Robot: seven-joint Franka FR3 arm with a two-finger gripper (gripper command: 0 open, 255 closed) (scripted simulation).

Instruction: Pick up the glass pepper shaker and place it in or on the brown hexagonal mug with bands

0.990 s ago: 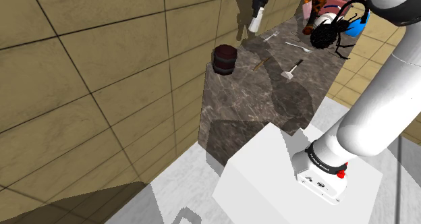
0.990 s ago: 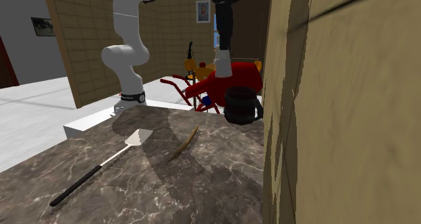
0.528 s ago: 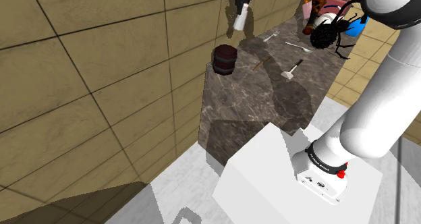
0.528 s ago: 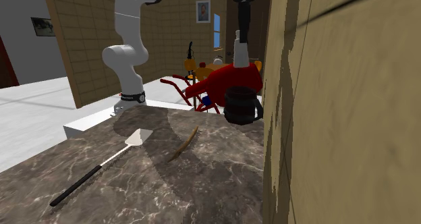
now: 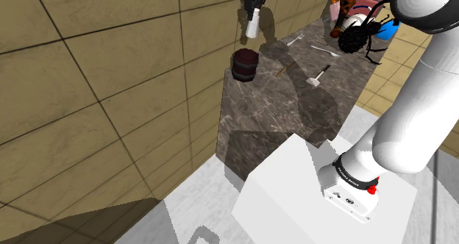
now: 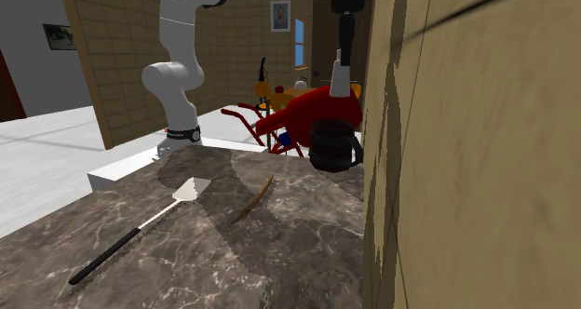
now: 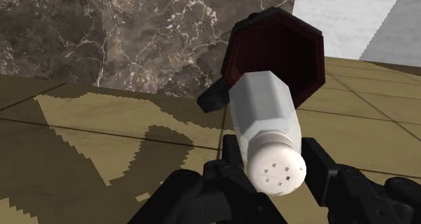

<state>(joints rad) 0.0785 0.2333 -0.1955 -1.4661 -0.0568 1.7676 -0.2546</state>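
The gripper (image 7: 273, 158) clasped a pale, faceted pepper shaker (image 7: 264, 115) with a white perforated cap, hanging base-down above the dark brown hexagonal mug (image 7: 280, 44), not touching it.

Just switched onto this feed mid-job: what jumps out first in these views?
The white shaker, clasped in the black gripper, hangs above the dark hexagonal mug. The mug stands at the edge of the marble counter, beside the tan tiled wall. A spatula lies farther along the counter.
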